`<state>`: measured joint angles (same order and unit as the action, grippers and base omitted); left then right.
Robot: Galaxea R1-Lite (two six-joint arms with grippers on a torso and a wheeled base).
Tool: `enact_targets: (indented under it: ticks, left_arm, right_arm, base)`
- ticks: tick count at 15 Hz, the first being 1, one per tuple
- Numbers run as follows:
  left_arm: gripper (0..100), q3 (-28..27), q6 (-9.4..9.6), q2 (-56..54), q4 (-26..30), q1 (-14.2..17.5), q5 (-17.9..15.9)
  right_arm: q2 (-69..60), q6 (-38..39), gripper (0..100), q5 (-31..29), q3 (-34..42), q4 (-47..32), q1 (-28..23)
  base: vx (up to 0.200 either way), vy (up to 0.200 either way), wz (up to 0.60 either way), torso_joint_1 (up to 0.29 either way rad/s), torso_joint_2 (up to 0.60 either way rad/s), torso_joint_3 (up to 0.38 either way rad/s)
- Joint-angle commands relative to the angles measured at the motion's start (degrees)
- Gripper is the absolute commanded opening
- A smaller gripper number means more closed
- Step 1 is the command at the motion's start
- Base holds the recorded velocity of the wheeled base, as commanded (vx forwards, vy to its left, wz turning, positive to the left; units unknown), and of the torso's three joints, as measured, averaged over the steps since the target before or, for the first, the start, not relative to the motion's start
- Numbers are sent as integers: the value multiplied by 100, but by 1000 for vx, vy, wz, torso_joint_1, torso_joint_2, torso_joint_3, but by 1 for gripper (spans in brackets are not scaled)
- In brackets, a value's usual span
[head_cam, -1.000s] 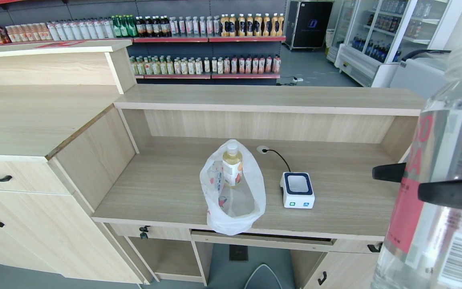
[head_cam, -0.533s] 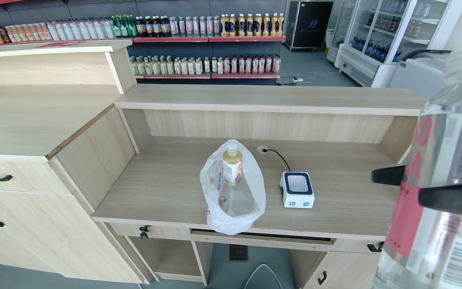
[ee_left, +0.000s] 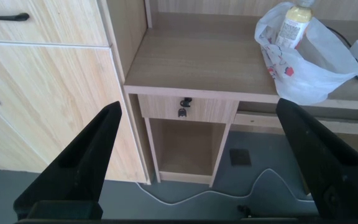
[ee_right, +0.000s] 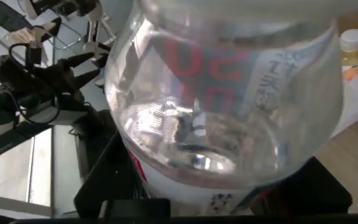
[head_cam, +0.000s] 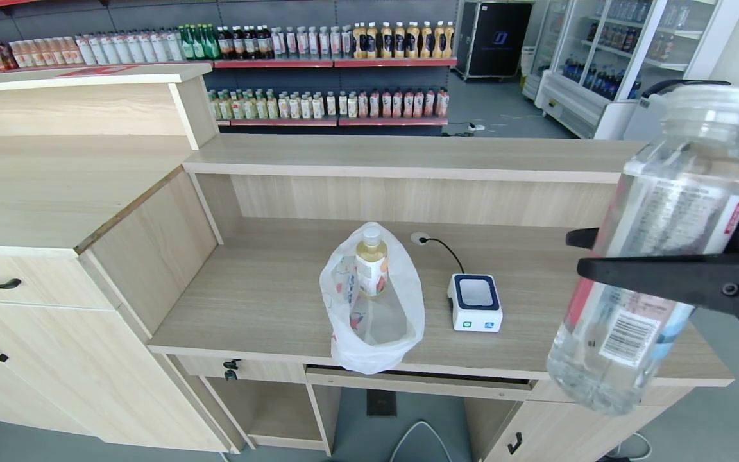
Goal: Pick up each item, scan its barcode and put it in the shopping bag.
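Right gripper (head_cam: 591, 254) clamps clear bottle (head_cam: 658, 212), tilted; scan step, I judge. Next I turn barcode, seemingly camera-facing, onto scanner (head_cam: 475, 302). Left gripper (ee_left: 197, 103) wide, empty.

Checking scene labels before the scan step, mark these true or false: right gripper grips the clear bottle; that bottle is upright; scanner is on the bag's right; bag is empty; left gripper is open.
1. The right gripper is shut on the clear bottle. True.
2. The clear bottle is held upright. False: it is tilted.
3. The scanner sits on the counter, on the robot's right of the shopping bag. True.
4. The shopping bag is empty. False: a yellow drink bottle stands in it.
5. The left gripper is open and holds nothing. True.
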<state>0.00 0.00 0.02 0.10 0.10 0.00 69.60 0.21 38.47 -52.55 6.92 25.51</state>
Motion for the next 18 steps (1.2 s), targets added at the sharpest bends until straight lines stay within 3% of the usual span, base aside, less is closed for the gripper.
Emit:
enact_targets:
  ticks: [1, 4, 5, 10, 13, 18]
  left_arm:
    - [100, 0, 0, -2, -1, -1, 0]
    - [100, 0, 0, -2, -1, -1, 0]
    - [100, 0, 0, -2, -1, -1, 0]
    - [100, 0, 0, -2, -1, -1, 0]
    - [100, 0, 0, -2, -1, -1, 0]
    - [100, 0, 0, -2, -1, -1, 0]
  right_arm:
    - [863, -944, 0, -156, 140, 793, -926]
    - [1856, -3088, 0, -156, 667, 2753, -2235]
    - [2137, -3651, 0, -147, 597, 2964, -2569]
    - [3007, -5874, 0, -112, 202, 4010, -3211]
    - [3324, -6006, 0, -112, 149, 4440, -3211]
    - [3781, -6182, 0, -42, 149, 4994, -3272]
  base:
    - [0, 0, 0, 0, 0, 0]
    - [0, 0, 0, 0, 0, 0]
    - [0, 0, 0, 0, 0, 0]
    - [0, 0, 0, 0, 0, 0]
    - [0, 0, 0, 0, 0, 0]
    - [0, 0, 480, 1, 1, 0]
